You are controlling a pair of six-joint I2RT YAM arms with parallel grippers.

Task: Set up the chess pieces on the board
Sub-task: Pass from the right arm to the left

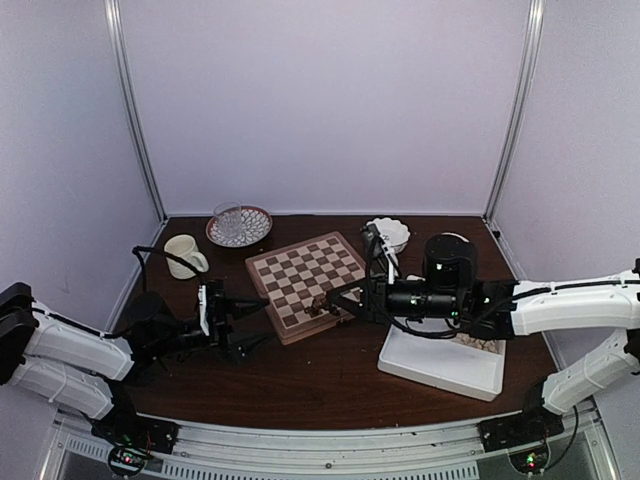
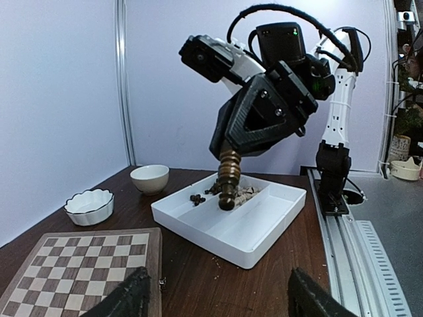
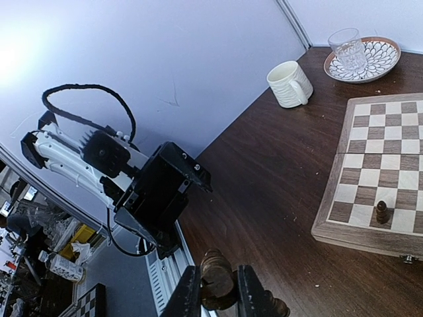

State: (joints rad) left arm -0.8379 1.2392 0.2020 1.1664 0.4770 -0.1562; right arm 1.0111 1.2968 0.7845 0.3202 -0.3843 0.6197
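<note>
Brown and cream squares on the board (image 1: 300, 275), in the middle of the dark tabletop (image 1: 330, 400). Clenched the right jaws on a dark chess piece (image 3: 217, 281), up in the air just by the board's near edge. Held the left jaws wide apart, nothing between them, up in the air to the left of the board. Saw one dark pawn (image 3: 382, 211) upright on a square along the board's near edge. Saw more chess pieces (image 2: 197, 198), dark and pale, in the white tray (image 2: 264, 228) right of the board.
</note>
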